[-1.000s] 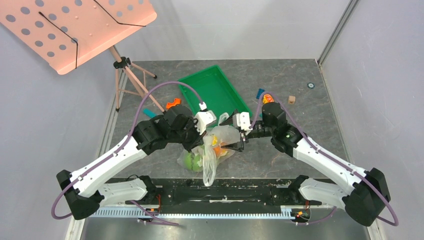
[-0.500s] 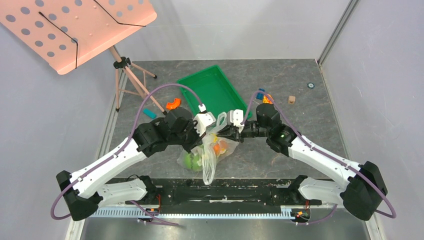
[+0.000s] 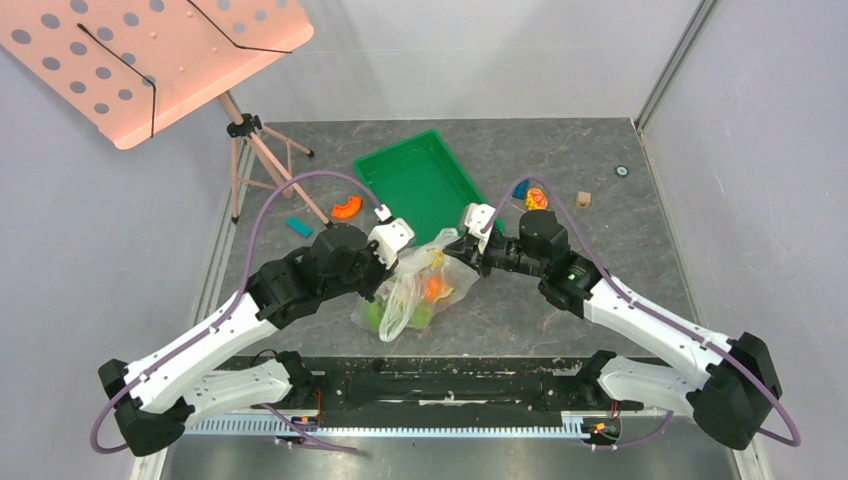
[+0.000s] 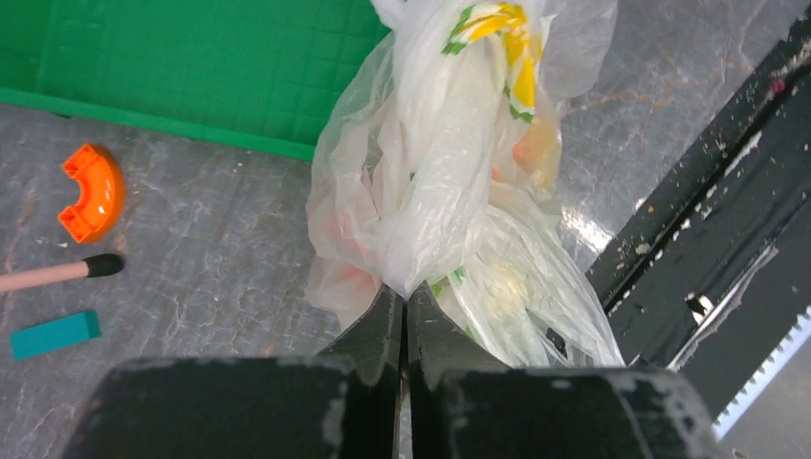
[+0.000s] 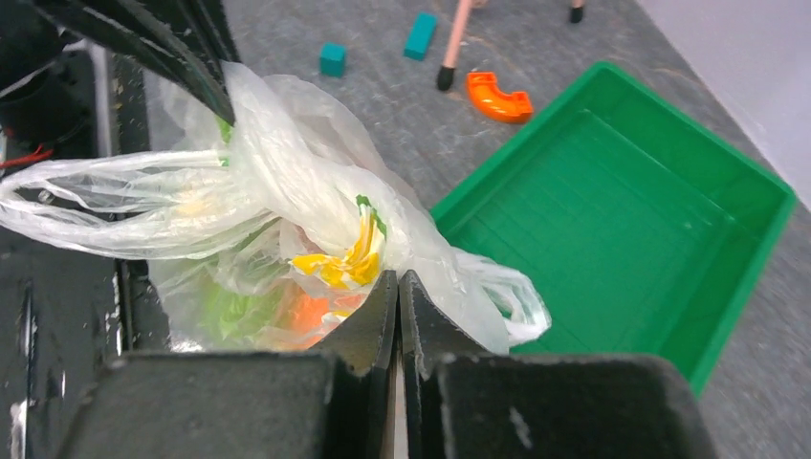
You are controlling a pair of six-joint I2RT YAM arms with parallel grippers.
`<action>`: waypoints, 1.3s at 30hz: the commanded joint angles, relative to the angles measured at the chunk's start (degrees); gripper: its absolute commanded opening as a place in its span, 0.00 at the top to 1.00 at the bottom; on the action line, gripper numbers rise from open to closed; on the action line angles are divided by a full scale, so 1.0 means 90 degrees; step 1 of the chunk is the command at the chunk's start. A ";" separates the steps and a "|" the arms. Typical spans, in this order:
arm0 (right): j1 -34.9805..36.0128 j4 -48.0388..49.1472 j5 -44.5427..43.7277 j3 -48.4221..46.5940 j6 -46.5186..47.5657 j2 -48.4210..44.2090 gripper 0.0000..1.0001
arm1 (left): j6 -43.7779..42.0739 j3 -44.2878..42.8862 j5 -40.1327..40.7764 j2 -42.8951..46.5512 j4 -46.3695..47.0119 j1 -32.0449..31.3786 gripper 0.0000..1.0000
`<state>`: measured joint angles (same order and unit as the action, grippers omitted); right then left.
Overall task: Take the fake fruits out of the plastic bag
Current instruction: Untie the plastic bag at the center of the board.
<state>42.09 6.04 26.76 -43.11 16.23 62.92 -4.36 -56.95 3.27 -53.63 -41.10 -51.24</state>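
Observation:
The clear plastic bag (image 3: 418, 283) with yellow flower prints is stretched between both grippers, in front of the green tray. My left gripper (image 3: 384, 278) is shut on a bunched fold of the plastic bag (image 4: 449, 143) at its left side. On the bag's right upper edge my right gripper (image 3: 456, 249) is shut on the film (image 5: 287, 163). The fake fruits are still inside. An orange one (image 3: 433, 291) and green ones (image 3: 376, 316) show through the plastic, and orange (image 5: 308, 311) and green (image 5: 225, 311) patches show in the right wrist view. The rest are hidden by folds.
The green tray (image 3: 425, 180) lies just behind the bag. An orange curved piece (image 3: 347, 208) and a teal block (image 3: 298, 226) lie to the left by the music stand's tripod (image 3: 262, 150). Small toys (image 3: 535, 198) and a block (image 3: 583, 199) lie to the right. A black rail (image 3: 450, 385) runs along the near edge.
My right gripper has shut on the bag's right edge and drawn back towards the tray. The left arm has shifted left, so the hanging bag is now spread between the two grippers.

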 commanded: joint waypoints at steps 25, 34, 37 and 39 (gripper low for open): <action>-0.0668 0.0656 -0.3218 0.0402 -0.2072 -0.1204 1.00 | 0.1051 0.0458 0.1673 0.0963 0.0719 0.0005 0.97; -0.1622 0.1003 -0.3080 0.0872 -0.3726 -0.1440 1.00 | 0.1070 0.0478 0.1717 0.1033 0.0661 0.0001 0.97; -0.1709 0.1103 -0.3133 0.1022 -0.4087 -0.1534 1.00 | 0.1089 0.0489 0.1698 0.1051 0.0651 0.0000 0.97; -0.1755 0.1112 -0.3215 0.1092 -0.4308 -0.1582 1.00 | 0.1099 0.0497 0.1691 0.1056 0.0651 0.0000 0.97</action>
<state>28.32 12.34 2.92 -34.30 -16.95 50.50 3.77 -52.73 15.49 -45.25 -33.93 -51.27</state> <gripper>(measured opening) 0.006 0.043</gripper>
